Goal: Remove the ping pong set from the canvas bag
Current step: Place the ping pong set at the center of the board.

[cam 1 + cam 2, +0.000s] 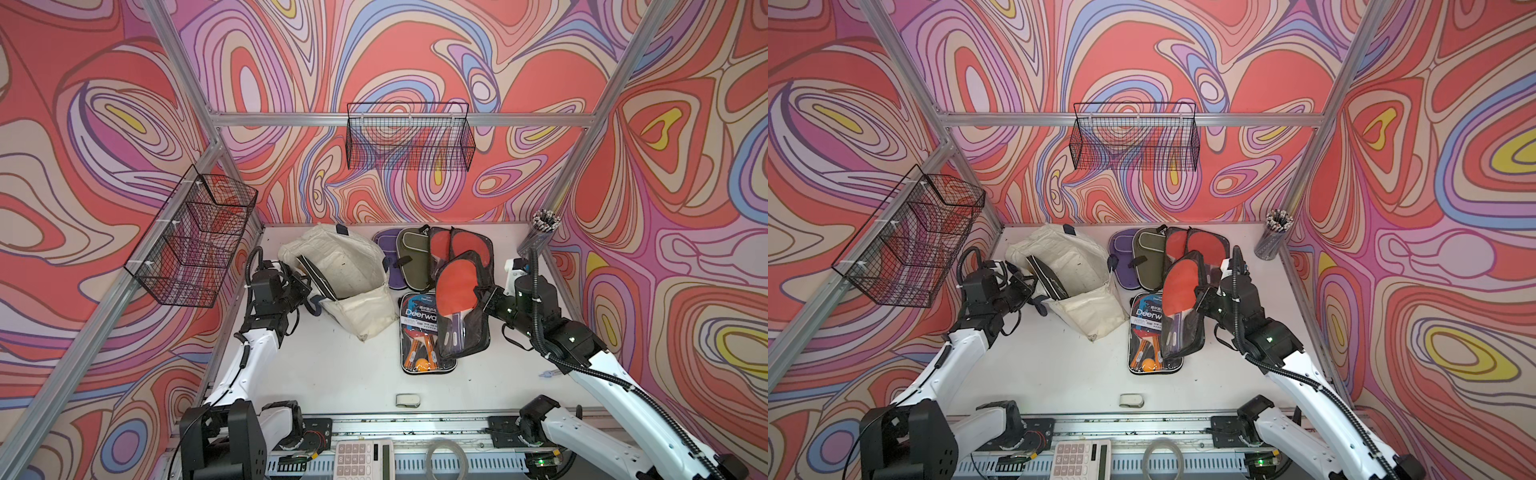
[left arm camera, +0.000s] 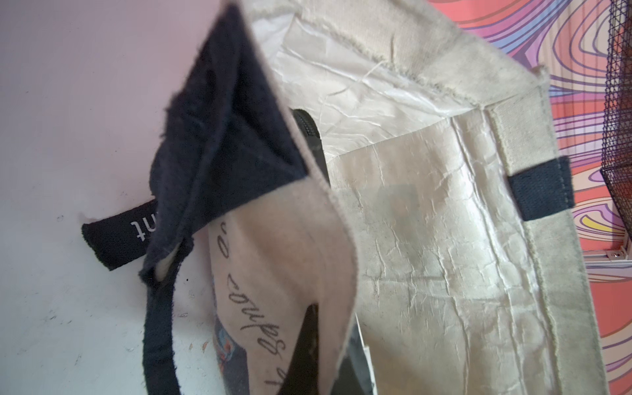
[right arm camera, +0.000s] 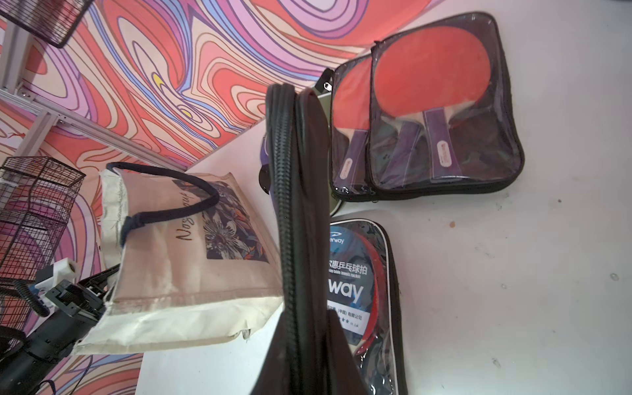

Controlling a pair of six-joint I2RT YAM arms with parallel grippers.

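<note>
In both top views the bag (image 1: 365, 316) (image 1: 1088, 311) lies on the table (image 1: 332, 374) with its mouth pulled wide, and the left gripper (image 1: 307, 291) (image 1: 1034, 289) is clamped on the bag's left rim by a navy strap. A black case (image 1: 318, 278) stands partly inside the bag, its top poking out of the mouth. Right of the bag, and clear of it, the right gripper (image 1: 484, 299) (image 1: 1202, 299) is closed on the edge of the set (image 1: 457, 291) (image 1: 1179, 286), a clear zip case with a red paddle. The set is lifted and tilted over a Deerway pack (image 1: 417, 316) that lies flat beside the bag. In the left wrist view the bag's creased pale lining (image 2: 427, 256) fills most of the picture. The strap (image 2: 222, 154) is bunched at the rim and the black case's zip (image 2: 307, 136) shows just inside; the gripper's dark fingertips show at the bottom edge. In the right wrist view the set's black zip edge (image 3: 297, 205) runs up the middle. The bag's printed side (image 3: 164, 256) is beyond it with the left gripper (image 3: 95, 301) at its corner. On the side away from the bag lie the Deerway pack (image 3: 355, 273) and two more red-paddle cases (image 3: 437, 113).
</note>
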